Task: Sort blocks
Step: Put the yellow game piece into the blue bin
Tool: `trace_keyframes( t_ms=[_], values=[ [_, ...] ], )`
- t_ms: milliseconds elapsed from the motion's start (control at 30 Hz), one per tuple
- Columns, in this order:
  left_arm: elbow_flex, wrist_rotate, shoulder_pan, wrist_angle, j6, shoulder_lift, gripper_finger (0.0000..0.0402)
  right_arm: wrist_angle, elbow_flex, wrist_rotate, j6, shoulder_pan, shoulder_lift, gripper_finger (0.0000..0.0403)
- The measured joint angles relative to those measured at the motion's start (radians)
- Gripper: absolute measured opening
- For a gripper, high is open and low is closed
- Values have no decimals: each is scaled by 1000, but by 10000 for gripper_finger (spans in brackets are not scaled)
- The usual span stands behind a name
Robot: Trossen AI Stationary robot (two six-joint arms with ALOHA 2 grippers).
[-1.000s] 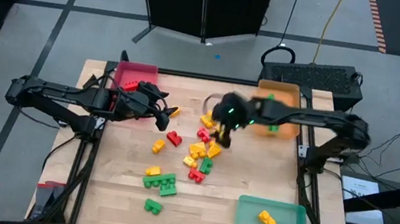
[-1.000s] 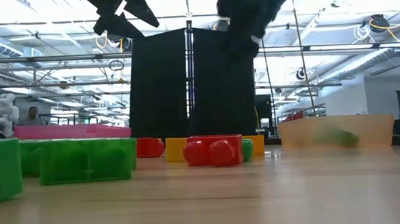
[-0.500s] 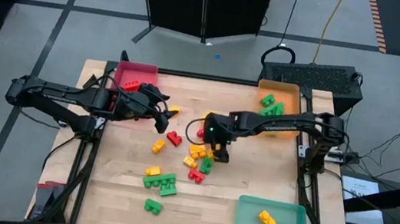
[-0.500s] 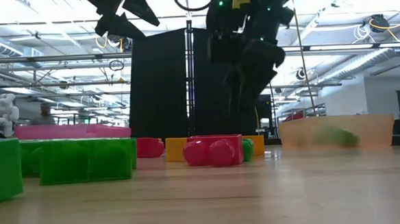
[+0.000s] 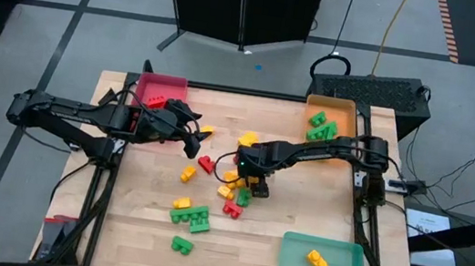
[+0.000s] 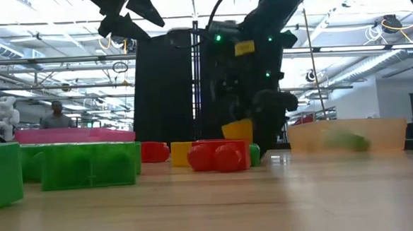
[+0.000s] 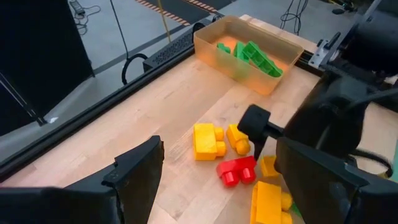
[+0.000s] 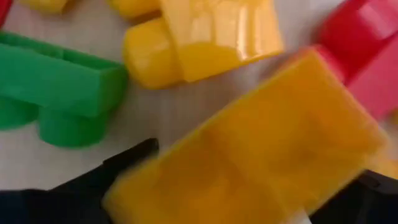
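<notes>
I have the right gripper (image 5: pixel 257 187) down in the central pile, its fingers open astride a yellow block (image 8: pixel 261 155) on the table. It looks light, rigid, slick; I'd pinch its flat sides. Left gripper (image 5: pixel 189 136) hovers open near the red tray (image 5: pixel 163 81).

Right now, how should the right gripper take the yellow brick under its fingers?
Probably across its two long smooth sides, coming straight down. In the right wrist view the yellow brick lies slanted between the right gripper fingers, with red and green bricks crowding it.
</notes>
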Motion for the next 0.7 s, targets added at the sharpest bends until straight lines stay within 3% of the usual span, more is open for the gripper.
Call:
trace_keyframes(
  t_ms=[267, 500, 700],
  values=[
    [-1, 3, -1, -18, 0, 0, 310, 9, 5, 14, 79, 0, 5, 332],
    [-1, 6, -2, -19, -1, 0, 310, 21, 7, 8, 134, 3, 6, 265],
    [-1, 6, -2, -19, -4, 0, 310, 30, 7, 3, 189, 4, 7, 235]
  ],
)
